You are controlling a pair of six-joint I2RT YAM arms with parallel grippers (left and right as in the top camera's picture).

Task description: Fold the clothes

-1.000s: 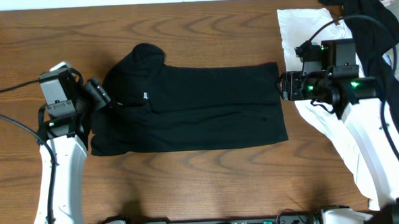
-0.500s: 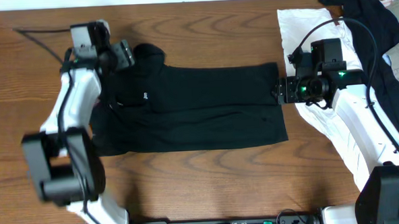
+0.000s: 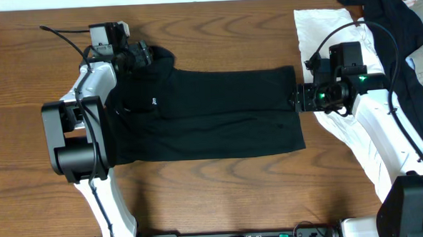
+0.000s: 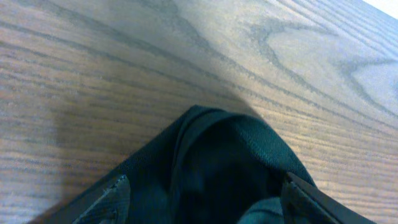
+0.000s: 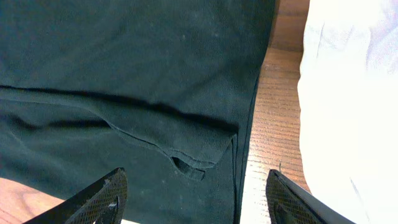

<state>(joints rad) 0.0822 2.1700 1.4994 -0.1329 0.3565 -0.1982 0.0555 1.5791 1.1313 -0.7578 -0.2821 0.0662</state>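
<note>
The clothes, a black polo shirt (image 3: 211, 111) with a small white logo (image 3: 154, 102), lie flat across the middle of the table, partly folded lengthwise. My left gripper (image 3: 140, 54) is at the shirt's far left corner, where the fabric bulges. In the left wrist view it (image 4: 205, 208) stands open, straddling that black bulge (image 4: 230, 155). My right gripper (image 3: 298, 98) sits at the shirt's right edge. Seen from the right wrist camera it (image 5: 196, 202) is open over the hem (image 5: 186, 163), one finger (image 5: 102, 199) above the fabric and the other finger (image 5: 295, 199) above bare wood.
A large white wrinkled cloth (image 3: 318, 24) lies at the right under my right arm, also visible as white cloth (image 5: 348, 93) in the wrist view. Another black garment (image 3: 390, 21) is draped at the far right corner. Bare wood table (image 3: 214, 18) lies beyond the shirt.
My left arm has swung from the shirt's left side to its far left corner, with the gripper now over the bulge. The right gripper has shifted only slightly at the right hem.
</note>
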